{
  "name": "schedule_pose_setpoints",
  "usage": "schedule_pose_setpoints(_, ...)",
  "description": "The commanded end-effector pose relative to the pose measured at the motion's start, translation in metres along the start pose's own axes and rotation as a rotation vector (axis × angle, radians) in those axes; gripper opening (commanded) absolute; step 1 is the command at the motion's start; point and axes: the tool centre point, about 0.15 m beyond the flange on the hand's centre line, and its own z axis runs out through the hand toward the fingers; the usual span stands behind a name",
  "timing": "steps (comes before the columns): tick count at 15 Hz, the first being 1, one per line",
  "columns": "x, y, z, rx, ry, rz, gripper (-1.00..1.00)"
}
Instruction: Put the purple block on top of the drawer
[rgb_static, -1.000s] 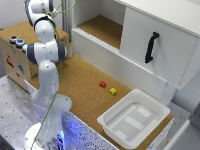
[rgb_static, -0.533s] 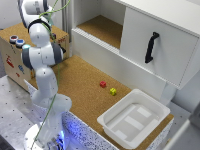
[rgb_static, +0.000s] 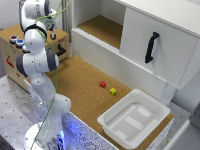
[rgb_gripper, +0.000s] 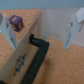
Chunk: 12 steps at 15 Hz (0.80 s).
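Observation:
The drawer (rgb_static: 11, 56) is a light wooden box with a cork top at the exterior view's left. It has round coloured buttons (rgb_static: 18, 41) and a short black handle (rgb_static: 61, 50). My arm (rgb_static: 37, 55) stands in front of it, and its links hide most of the hand. In the wrist view my gripper (rgb_gripper: 41, 31) is open, with both fingers (rgb_gripper: 73, 30) spread wide and nothing between them. The purple block (rgb_gripper: 15, 21) lies on a brown surface just beside one fingertip. The drawer's wooden face (rgb_gripper: 17, 62) and black handle (rgb_gripper: 38, 52) lie below the gripper.
A big white cabinet (rgb_static: 150, 30) with a tall black handle (rgb_static: 150, 47) and an open shelf fills the back. A small red block (rgb_static: 103, 84) and a yellow block (rgb_static: 113, 91) lie on the cork floor. A white tray (rgb_static: 134, 120) stands at the front right.
The arm's upper links have shifted slightly toward the exterior view's left, over the drawer. The other objects have not moved.

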Motion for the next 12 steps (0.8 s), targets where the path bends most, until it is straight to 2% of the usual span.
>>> schedule_pose_setpoints(1, -0.03, 0.099, 0.028, 0.123, 0.046, -0.14, 1.0)
schedule_pose_setpoints(8, -0.057, 0.225, 0.058, 0.098, 0.037, -0.101, 1.0)
schedule_pose_setpoints(12, -0.051, 0.246, 0.062, 0.063, 0.002, -0.029, 1.0)
